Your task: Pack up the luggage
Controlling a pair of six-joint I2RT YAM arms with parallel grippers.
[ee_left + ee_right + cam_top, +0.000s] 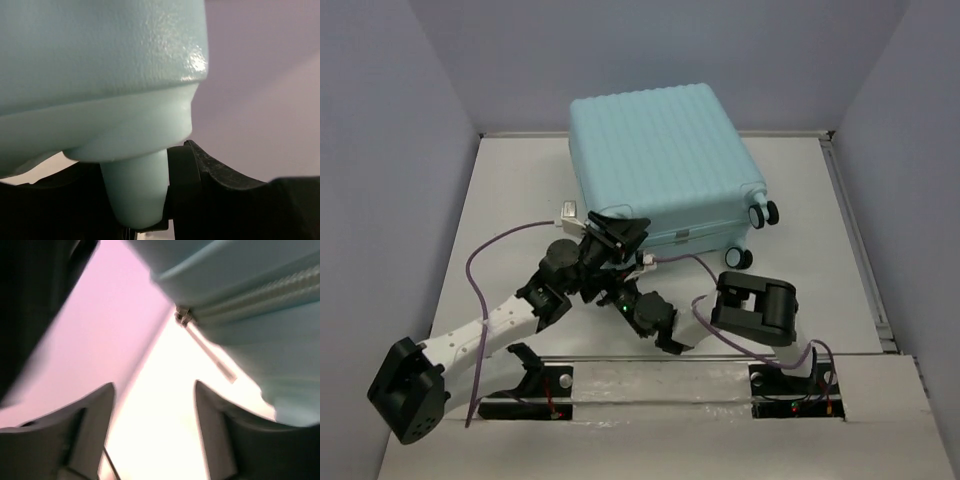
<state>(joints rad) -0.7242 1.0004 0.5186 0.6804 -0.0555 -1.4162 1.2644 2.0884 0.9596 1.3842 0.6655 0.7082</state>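
At the near side of the luggage (660,160), right jaws gape empty; left jaws straddle its foot (137,195), grip unclear.

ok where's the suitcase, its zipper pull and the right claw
suitcase (660,160): top external view, middle of the ribbed shell
zipper pull (183,316): right wrist view, its metal end at the zip
right claw (152,390): right wrist view, midway between its open fingertips

No text, label, brand, number or sign can be read in any view; none is made out on the luggage (660,160) or the table (510,190).
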